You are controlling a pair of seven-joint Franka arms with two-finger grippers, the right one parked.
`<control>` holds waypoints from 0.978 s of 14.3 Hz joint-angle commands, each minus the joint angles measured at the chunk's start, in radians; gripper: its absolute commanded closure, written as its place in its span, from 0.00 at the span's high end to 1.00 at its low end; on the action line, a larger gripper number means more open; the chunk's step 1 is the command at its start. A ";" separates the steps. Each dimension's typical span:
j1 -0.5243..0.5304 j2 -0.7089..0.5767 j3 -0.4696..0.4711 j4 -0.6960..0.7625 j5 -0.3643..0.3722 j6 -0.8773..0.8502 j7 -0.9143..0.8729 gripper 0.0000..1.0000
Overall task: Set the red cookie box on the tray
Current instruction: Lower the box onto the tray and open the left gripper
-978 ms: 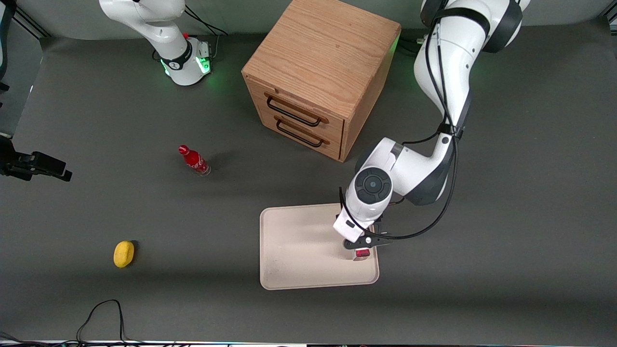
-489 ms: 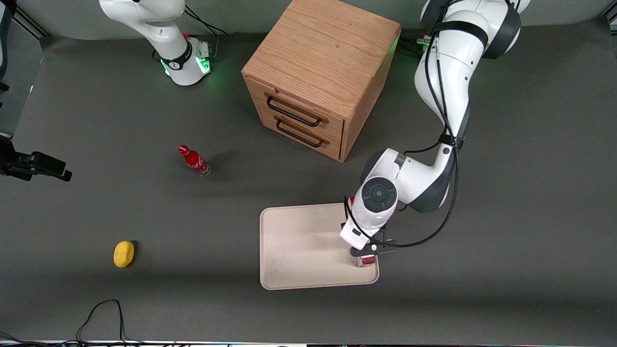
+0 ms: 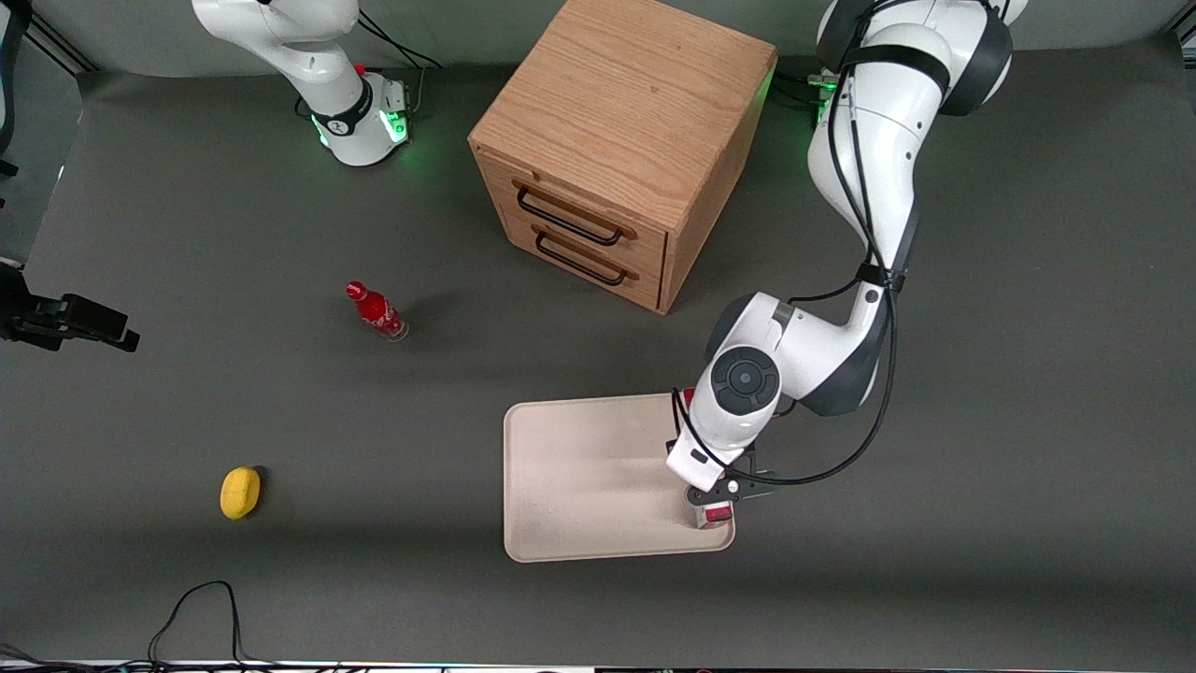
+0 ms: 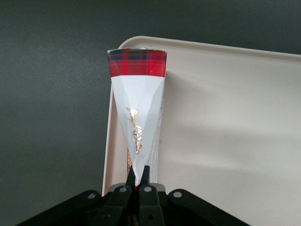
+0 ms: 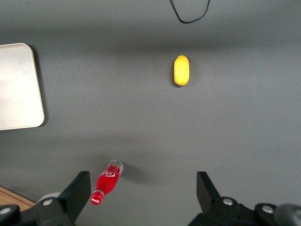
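The red cookie box [image 4: 138, 103] is a thin carton with white sides and a red plaid end, held on its narrow edge. My gripper [image 4: 139, 178] is shut on the end of it nearest the wrist. The box runs along the inside of the rim of the cream tray [image 4: 225, 122], at the tray's edge toward the working arm. From the front, the wrist hides most of the box; only its red end [image 3: 718, 512] shows near the tray's [image 3: 579, 477] corner nearest the camera. Whether the box rests on the tray floor I cannot tell.
A wooden two-drawer cabinet [image 3: 617, 140] stands farther from the camera than the tray. A small red bottle [image 3: 377, 311] and a yellow object [image 3: 240, 493] lie toward the parked arm's end. A black cable [image 3: 201, 608] loops at the table's near edge.
My gripper has carried the box a little nearer to the front camera and toward the working arm's edge of the tray, still by its near corner.
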 commanded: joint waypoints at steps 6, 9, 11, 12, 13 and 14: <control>0.000 -0.037 0.002 0.013 0.028 -0.106 0.034 1.00; -0.006 -0.101 -0.003 0.014 0.022 -0.213 0.025 1.00; -0.009 -0.165 -0.009 0.026 0.023 -0.307 0.004 1.00; -0.017 -0.213 -0.008 0.026 0.023 -0.348 0.003 1.00; -0.019 -0.265 -0.008 0.020 0.026 -0.382 0.007 1.00; -0.017 -0.314 -0.008 0.017 0.026 -0.417 0.013 1.00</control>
